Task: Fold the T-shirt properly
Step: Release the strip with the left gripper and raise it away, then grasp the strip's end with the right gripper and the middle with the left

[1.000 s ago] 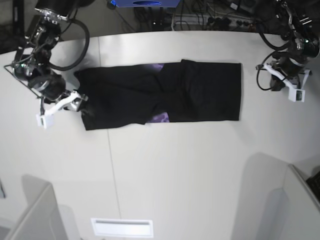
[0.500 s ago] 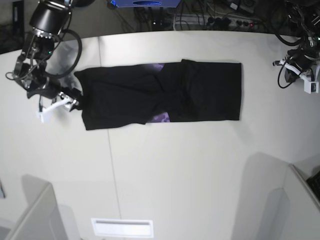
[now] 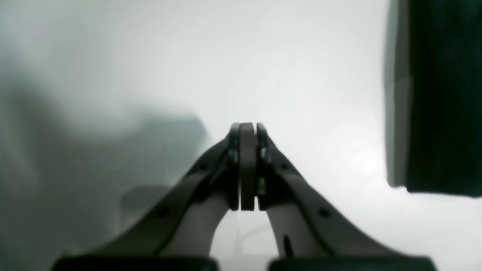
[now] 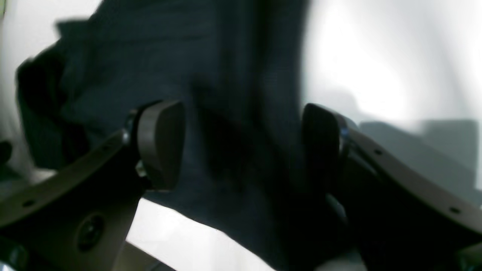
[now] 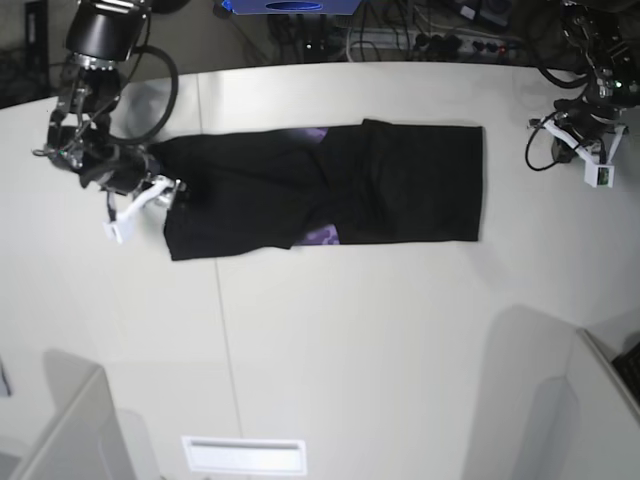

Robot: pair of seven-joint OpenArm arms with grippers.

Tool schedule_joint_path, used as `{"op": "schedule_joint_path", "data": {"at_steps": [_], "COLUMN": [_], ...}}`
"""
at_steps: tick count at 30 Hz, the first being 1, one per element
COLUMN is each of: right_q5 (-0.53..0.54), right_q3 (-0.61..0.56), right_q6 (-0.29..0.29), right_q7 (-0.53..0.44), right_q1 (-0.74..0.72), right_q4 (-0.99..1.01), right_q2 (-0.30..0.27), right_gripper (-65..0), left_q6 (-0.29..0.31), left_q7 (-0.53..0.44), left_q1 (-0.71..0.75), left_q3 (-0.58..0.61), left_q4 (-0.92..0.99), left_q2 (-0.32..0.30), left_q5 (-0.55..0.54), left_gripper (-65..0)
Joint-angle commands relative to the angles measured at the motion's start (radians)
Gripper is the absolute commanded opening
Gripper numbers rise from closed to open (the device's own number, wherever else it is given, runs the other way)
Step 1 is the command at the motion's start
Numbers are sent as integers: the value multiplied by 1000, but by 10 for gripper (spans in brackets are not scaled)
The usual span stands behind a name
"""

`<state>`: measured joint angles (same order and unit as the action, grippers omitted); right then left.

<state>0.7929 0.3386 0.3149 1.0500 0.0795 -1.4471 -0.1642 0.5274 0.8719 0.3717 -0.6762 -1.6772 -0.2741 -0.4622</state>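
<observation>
Black cloth fills the gap in my right claw [image 4: 241,146], whose jaws stand wide apart over the end of the T-shirt [image 5: 320,188] without pinching it. My left claw [image 3: 247,165] has its jaws pressed together on nothing, well off the shirt's other end. The shirt lies flat in a long band across the pale tabletop [image 5: 350,350], purple print peeking at its middle fold.

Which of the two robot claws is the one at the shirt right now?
The right gripper, on the base view's left: its jaws stand wide open over the end of the black T-shirt. The left gripper is shut, off over bare table.
</observation>
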Motion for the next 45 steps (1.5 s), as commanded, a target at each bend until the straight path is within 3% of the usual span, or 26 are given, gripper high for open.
{"op": "schedule_joint_path", "data": {"at_steps": [1, 10, 15, 20, 23, 27, 34, 39, 45], "right_q5": [-26, -31, -31, -33, -36, -82, -211, -290, -293], "right_q3": [-14, -32, -32, -32, -32, -32, -43, -109, -183], "right_q6": [-4, -6, -6, -4, -10, -10, -10, -12, -35], "right_q7": [36, 39, 36, 14, -43, -57, -53, -53, -53], "right_q1": [7, 9, -16, -34, -34, -34, -24, -5, 16], "right_q4": [-2, 4, 65, 104, 111, 101, -73, -180, -284], "right_q2": [-2, -1, -2, -7, -11, -19, -15, -15, -15], "right_gripper": [-204, -221, -377, -509, -650, -650, -650, -650, -650], "left_q6": [1, 0, -3, -3, -3, -3, -3, -3, -3], "left_q7": [-21, -21, -21, -21, -21, -21, -21, -18, -15], "left_q1": [-7, -56, -72, -90, -92, -96, -150, -164, -175], "left_q3": [6, 51, 135, 148, 149, 152, 235, 247, 303], "left_q4": [-14, 59, 59, 59, 59, 59, 76, 71, 71], "left_q2": [-18, 19, 22, 26, 26, 26, 59, 83, 111], "left_q5": [-7, -4, -4, -2, -2, 18, 190, 201, 207], "left_gripper": [-650, -650, -650, -650, -650, -650, -650, -650, -650]}}
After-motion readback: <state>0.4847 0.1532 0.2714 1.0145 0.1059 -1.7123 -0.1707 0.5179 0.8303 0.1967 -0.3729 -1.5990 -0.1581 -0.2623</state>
